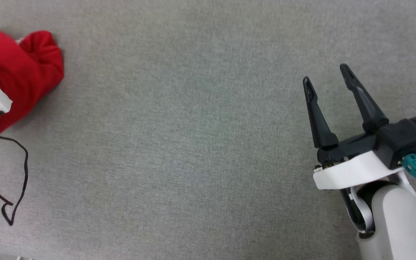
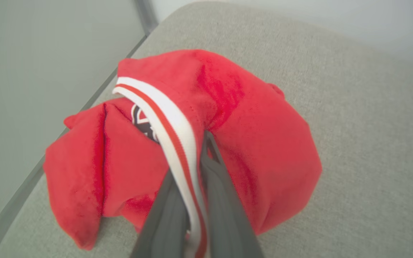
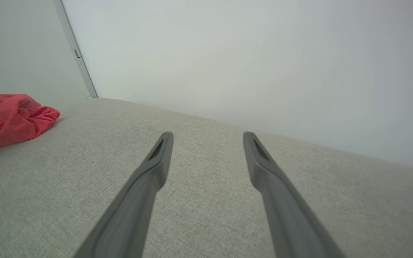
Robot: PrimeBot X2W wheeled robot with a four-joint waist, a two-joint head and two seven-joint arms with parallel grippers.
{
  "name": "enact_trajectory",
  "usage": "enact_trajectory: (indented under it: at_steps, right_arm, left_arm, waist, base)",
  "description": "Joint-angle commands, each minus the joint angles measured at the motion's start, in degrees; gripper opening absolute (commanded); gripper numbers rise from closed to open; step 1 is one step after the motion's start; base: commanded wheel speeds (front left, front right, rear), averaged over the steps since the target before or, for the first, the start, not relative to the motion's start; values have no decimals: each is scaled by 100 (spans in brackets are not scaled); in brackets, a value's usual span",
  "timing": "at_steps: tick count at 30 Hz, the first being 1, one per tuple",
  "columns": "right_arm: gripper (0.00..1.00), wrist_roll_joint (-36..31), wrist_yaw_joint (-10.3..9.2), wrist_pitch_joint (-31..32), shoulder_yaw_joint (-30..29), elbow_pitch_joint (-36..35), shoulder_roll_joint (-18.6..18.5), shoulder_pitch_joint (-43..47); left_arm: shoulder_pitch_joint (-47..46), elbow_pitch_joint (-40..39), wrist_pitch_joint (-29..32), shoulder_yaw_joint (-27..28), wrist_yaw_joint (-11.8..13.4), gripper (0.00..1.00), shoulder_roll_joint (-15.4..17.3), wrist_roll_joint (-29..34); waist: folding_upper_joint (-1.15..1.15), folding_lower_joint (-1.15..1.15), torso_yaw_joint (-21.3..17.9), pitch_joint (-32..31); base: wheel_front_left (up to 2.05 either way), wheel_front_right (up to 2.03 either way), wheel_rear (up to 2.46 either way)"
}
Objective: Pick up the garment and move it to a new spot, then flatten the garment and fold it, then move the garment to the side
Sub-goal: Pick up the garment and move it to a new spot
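- Left gripper: pressed together on the striped trim of the garment, which lies bunched at the pad's far left edge.
- Garment: soft, light, limp red knit. It should sag and trail when lifted, and the trim looks a firmer hold than loose cloth.
- Pad: grey, woven, matte, flat; likely some drag.
- Right gripper: spread, empty, over the pad's near right.

A padded grey fabric surface carries the red garment, bunched in a heap by its left edge, toward the far left corner. A thin black cord loops by the same edge; whether it rests on the fabric is unclear.
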Motion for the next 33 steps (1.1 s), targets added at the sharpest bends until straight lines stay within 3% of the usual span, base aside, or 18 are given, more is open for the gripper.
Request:
enact_trajectory:
  at_steps: [1,8,15,27,33]
  right_arm:
    - [100,40,-2,-30,-41,11,28,121]
    - [100,207,-2,-93,-236,1,50,505]
    - [100,478,-2,-132,-369,-23,50,868]
    - [100,628,-2,-18,-464,-138,49,1359]
    - [100,697,-2,36,-563,-216,48,1526]
  left_arm:
    - [37,-50,-281,-46,-4,0,13,42]
    - [58,-452,-1859,-329,34,0,0,400]
    - [379,-961,-2626,-653,278,0,-297,747]
    - [1758,-2603,-2529,-1191,491,0,-1170,732]
    - [2432,-3439,-2263,-1826,395,0,-1710,746]
  waist:
    - [0,-1,28,-366]
    - [0,-1,-44,-1133]
    - [0,-1,-384,-1751]
    - [0,-1,-1413,-2296]
    - [0,-1,-1884,-2256]
  base:
    - [0,0,0]
    - [0,0,0]
    - [0,0,0]
    - [0,0,0]
    - [0,0,0]
